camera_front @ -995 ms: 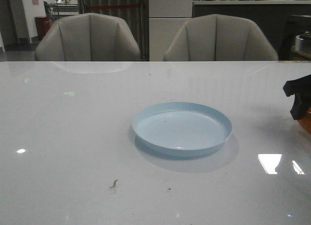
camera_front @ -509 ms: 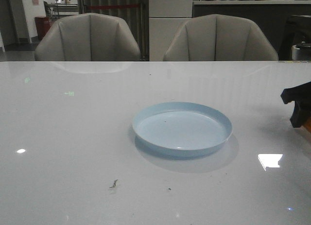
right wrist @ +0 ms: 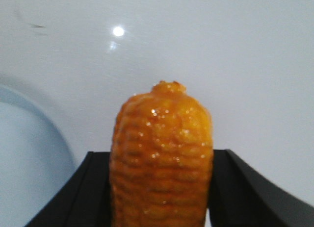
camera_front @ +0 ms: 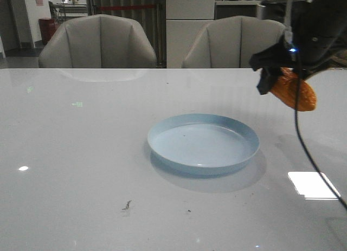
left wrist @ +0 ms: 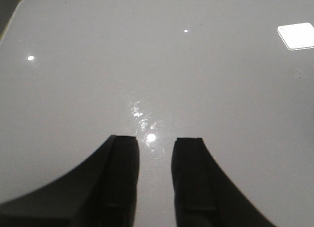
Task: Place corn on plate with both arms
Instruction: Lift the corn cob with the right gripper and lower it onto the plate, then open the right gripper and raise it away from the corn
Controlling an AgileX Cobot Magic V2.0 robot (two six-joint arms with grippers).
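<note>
My right gripper (camera_front: 279,77) is shut on the orange corn (camera_front: 294,90) and holds it in the air above the table, beyond the right rim of the pale blue plate (camera_front: 201,143). In the right wrist view the corn (right wrist: 161,153) stands between the two black fingers (right wrist: 91,190), its tip pointing away, with the plate's edge (right wrist: 29,153) to one side. My left gripper (left wrist: 155,141) is out of the front view; its wrist view shows it open and empty over bare white table.
Two grey chairs (camera_front: 97,42) stand behind the table's far edge. A black cable (camera_front: 309,153) hangs from the right arm over the table's right side. Small dark specks (camera_front: 127,205) lie on the table in front of the plate.
My right arm has risen from low at the right edge and moved up and left, bringing the corn into full view high beside the plate. The plate has not moved.
</note>
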